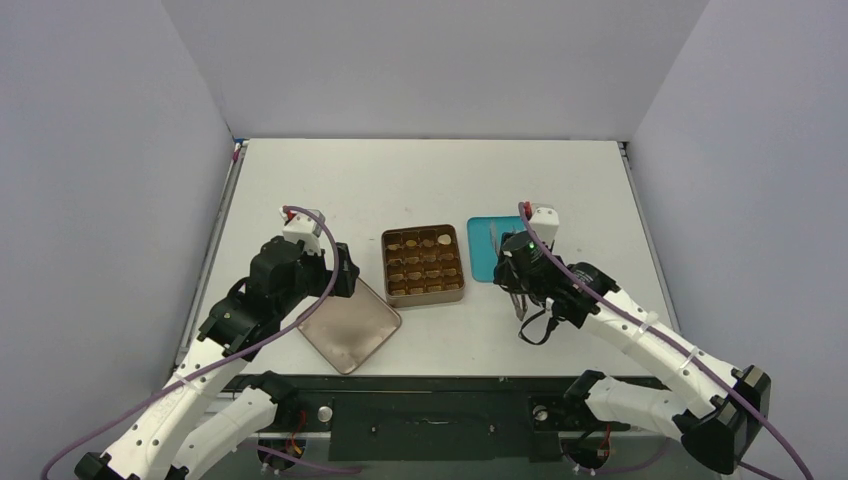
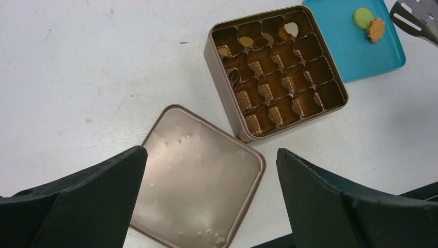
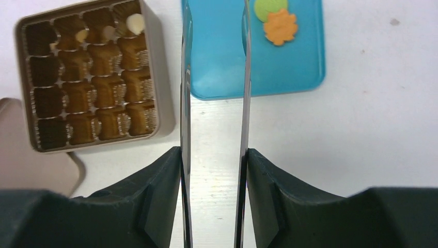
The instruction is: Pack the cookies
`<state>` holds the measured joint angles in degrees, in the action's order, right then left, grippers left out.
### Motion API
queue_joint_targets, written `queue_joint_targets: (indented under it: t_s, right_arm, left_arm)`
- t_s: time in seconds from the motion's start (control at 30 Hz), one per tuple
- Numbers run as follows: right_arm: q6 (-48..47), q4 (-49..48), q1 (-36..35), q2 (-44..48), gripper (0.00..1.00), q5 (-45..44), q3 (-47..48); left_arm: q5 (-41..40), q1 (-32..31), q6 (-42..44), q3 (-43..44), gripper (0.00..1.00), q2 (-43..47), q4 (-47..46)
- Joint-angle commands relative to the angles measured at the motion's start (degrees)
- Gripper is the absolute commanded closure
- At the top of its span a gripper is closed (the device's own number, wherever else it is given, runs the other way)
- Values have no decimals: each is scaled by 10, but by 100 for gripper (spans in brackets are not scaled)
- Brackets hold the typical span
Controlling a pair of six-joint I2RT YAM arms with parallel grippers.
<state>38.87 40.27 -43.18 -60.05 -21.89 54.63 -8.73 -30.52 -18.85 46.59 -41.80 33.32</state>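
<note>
White flat tabletop (image 1: 430,170), faint scuffs, boxed in on 3 sides by plain pale grey walls (image 1: 430,60). Both arm bases sit on a black rail (image 1: 430,415) along the near edge.

Mid-table: square gold metal tin (image 3: 164,77), open, 4x4 paper-lined compartments. Its flat rose-gold lid (image 2: 196,175) lies just beside the tin's near-left corner, turned corner-on to it. Rectangular teal plastic tray (image 3: 299,67) sits just right of the tin, small gap btwn them.

Cookies: 2 at the tray's far end, a round green cookie (image 3: 268,8) & an orange flower-shaped cookie (image 3: 280,27), edges touching, both lying flat. More are in the tin's far row: a pale cream round cookie (image 3: 135,23) in the corner compartment nearest the tray, plus small tan bits in the compartments next to it. A small dark piece (image 2: 234,76) is in the left column, 1 row nearer.

Outlines are round or scalloped, so no long axis or heading to tell. The tray pair lines up diagonally, green farther, orange nearer & rightward.

Right gripper (image 3: 214,155): fingers pressed on both arms of the long metal tweezers (image 3: 185,113), gripping them. Tweezer arms stand apart, long axis approx near-to-far, reaching over the tray's left half. Tips run past the wrist cam's top edge.

Left gripper (image 2: 209,152): jaws spread wide, empty, hanging over the lid.
</note>
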Motion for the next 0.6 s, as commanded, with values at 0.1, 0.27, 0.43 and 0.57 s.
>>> queue_joint_targets:
  t_s: [0.1, 0.27, 0.43, 0.57]
  right_arm:
    - [26, 21, 52, 30, 54, -27, -44]
    - [33, 18, 83, 31, 52, -18, -78]
    - [36, 1, 98, 31, 51, -6, -105]
    - [36, -21, 117, 29, 51, 13, -125]
  left_arm:
    - [3, 3, 0, 7, 3, 10, -13]
    - [7, 3, -1, 7, 3, 13, -15]
    - [11, 3, -1, 6, 3, 16, -16]
    - [12, 3, -1, 6, 3, 16, -16]
